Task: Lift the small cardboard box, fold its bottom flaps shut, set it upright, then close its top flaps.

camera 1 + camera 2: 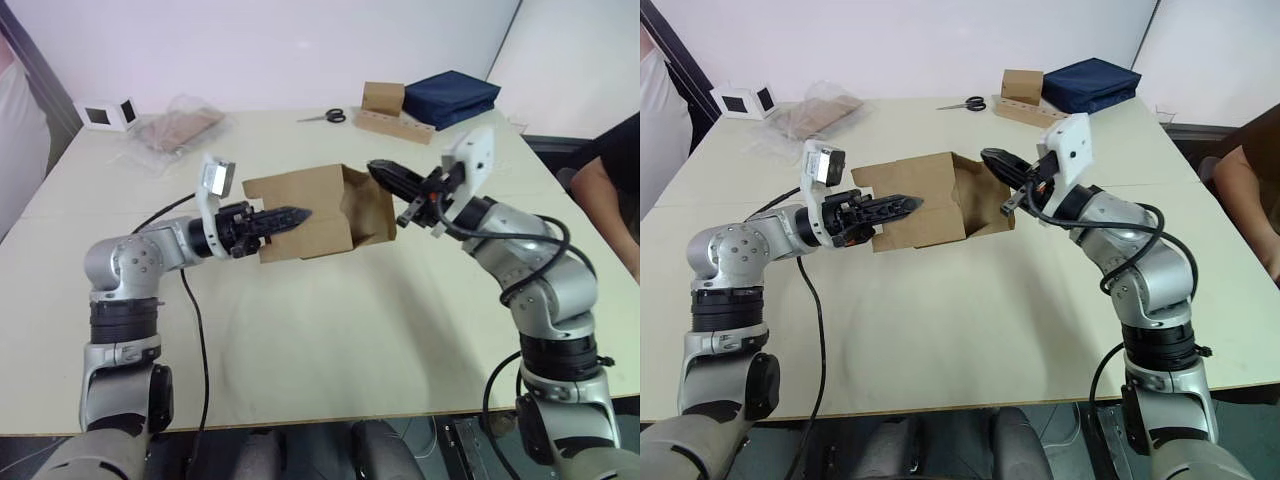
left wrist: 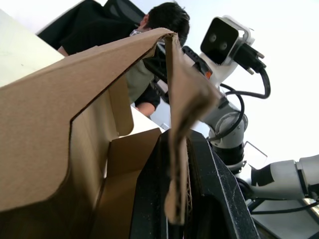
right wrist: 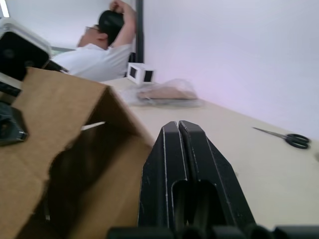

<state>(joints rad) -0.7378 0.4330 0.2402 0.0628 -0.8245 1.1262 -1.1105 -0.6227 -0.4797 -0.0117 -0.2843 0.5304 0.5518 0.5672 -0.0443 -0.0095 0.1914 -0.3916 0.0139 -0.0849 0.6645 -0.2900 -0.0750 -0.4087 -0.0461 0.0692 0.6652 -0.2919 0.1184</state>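
- Your left gripper (image 1: 290, 216) reaches in from the left with its forearm nearly level, fingers pinched on a side panel of the small cardboard box (image 1: 315, 210); the left wrist view shows the cardboard edge clamped between them.
- Your right gripper (image 1: 385, 177) comes in from the right with the elbow bent and the wrist raised. Its fingers are pressed together with nothing between them, the tips at the box's open right end.
- The box hangs above the middle of the table (image 1: 330, 330), lying on its side, flaps loose.
- Scissors (image 1: 327, 116) lie well behind it.

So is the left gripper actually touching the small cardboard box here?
Touching. In the left wrist view the left gripper has its fingers closed on a wall of the small cardboard box.
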